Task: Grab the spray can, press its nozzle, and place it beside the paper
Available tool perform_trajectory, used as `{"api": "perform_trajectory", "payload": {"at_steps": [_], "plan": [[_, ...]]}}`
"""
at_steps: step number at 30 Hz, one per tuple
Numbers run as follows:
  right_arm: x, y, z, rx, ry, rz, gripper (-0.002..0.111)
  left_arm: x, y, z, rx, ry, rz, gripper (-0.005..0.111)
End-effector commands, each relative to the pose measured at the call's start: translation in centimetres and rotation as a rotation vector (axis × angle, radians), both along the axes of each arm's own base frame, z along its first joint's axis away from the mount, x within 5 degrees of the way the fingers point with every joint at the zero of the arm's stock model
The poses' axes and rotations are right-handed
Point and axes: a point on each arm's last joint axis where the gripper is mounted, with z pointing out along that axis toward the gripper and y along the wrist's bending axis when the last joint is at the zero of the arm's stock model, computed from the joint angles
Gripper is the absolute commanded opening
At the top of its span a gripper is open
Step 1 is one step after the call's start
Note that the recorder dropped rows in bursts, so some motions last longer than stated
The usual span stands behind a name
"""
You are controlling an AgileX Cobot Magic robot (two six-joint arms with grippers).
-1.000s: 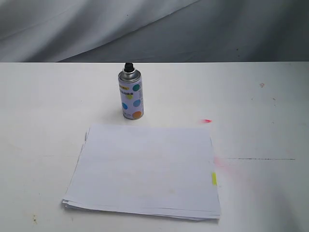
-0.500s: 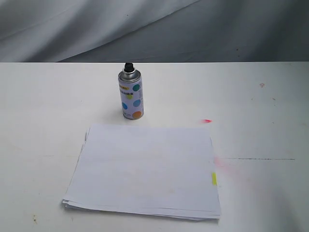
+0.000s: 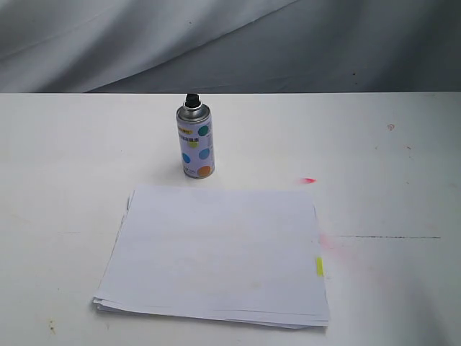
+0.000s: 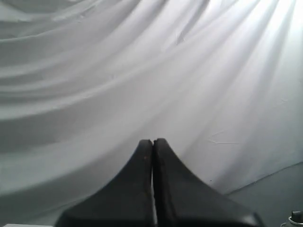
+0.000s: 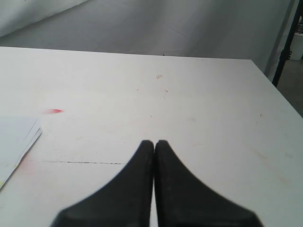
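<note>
Writing: spray can (image 3: pixel 195 142) has a small yellow label strip near its top w/ print too small to read; no brand legible; dots in teal, blue, orange and yellow on the silver-white body. Count: 1 can, 1 black nozzle (image 3: pixel 191 99) on its dome, 1 stack of paper (image 3: pixel 216 252) w/ several sheets fanned at the near-left corner, 1 yellow tab (image 3: pixel 319 267) on the stack's right edge, 1 red mark (image 3: pixel 309 180), 1 pink smear (image 3: pixel 325 241), 1 thin black line (image 3: pixel 389 237), 2 grippers. Left gripper (image 4: pixel 153 142): fingers pressed flat together, clenched on nothing, facing the draped grey cloth (image 4: pixel 142 71). Right gripper (image 5: pixel 154 143): fingers likewise tight together, nothing between them, held above bare bench (image 5: pixel 213 109) toward its right edge, w/ the paper's corner off to 1 side. Can stands upright nearer the bench's far edge, left of centre, just beyond the paper's far edge, small gap, not touching; paper lies flat toward the near edge; red mark sits off the stack's far-right corner.
</note>
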Motion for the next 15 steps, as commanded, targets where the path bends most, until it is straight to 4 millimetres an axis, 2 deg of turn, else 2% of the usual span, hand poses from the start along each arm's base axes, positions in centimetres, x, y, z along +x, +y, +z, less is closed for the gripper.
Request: {"api": "perform_trajectory", "payload": {"at_steps": [1, 6, 9, 12, 15], "plan": [[0.0, 0.0, 0.0, -0.005, -0.005, -0.009, 0.0, -0.1, 0.0, 0.1, 0.004, -0.025, -0.004, 0.001], [0.0, 0.0, 0.0, -0.005, -0.005, -0.009, 0.0, -0.4, -0.1, 0.7, -0.021, -0.098, -0.017, 0.001], [0.0, 0.0, 0.0, -0.005, -0.005, -0.009, 0.0, -0.8, -0.1, 2.9, -0.022, -0.102, -0.021, 0.001], [0.0, 0.0, 0.0, -0.005, -0.005, -0.009, 0.0, -0.6, -0.1, 6.1, -0.027, -0.054, -0.022, 0.001], [0.0, 0.0, 0.0, -0.005, -0.005, -0.009, 0.0, 0.9, 0.1, 9.0, -0.042, 0.046, -0.022, 0.001]]}}
